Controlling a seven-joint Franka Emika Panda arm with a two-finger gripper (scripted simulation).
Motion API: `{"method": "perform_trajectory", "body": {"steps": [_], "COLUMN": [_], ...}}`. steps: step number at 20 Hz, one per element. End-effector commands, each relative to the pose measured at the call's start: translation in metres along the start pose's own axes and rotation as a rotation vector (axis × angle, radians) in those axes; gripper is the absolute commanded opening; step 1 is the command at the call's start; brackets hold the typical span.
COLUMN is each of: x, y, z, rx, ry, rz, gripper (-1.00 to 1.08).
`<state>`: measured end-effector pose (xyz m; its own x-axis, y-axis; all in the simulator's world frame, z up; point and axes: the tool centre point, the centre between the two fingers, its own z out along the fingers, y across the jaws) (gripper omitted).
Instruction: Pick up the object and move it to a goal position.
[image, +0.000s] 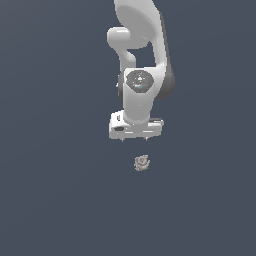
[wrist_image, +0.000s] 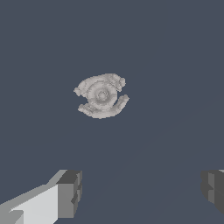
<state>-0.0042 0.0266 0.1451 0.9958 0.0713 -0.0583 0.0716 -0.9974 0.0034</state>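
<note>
The object (image: 142, 162) is a tiny lumpy grey-beige thing with darker creases, lying on the dark blue-grey surface. It also shows in the wrist view (wrist_image: 101, 96), with a round whorl in its middle. My gripper (image: 134, 139) hangs above it and slightly toward the exterior view's left, apart from it. The gripper (wrist_image: 140, 192) is open and empty. Its two fingertips (wrist_image: 70, 192) stand wide apart in the wrist view, and the object lies beyond them, not between them.
The white arm (image: 142, 60) rises behind the gripper toward the top of the exterior view. The flat dark blue-grey surface (image: 60, 190) spreads all around the object.
</note>
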Motion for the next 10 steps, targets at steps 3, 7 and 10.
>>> {"method": "perform_trajectory", "body": {"steps": [3,7,10], "x": [0.015,0.035,0.048], "y": [-0.007,-0.016,-0.023], "z": [0.009,0.021,0.03], "rx": [-0.002,-0.004,-0.004], "ry": [0.012,0.029,0.041], "rz": [-0.046,-0.106,-0.147], "gripper": [1.0,1.0,1.0]}}
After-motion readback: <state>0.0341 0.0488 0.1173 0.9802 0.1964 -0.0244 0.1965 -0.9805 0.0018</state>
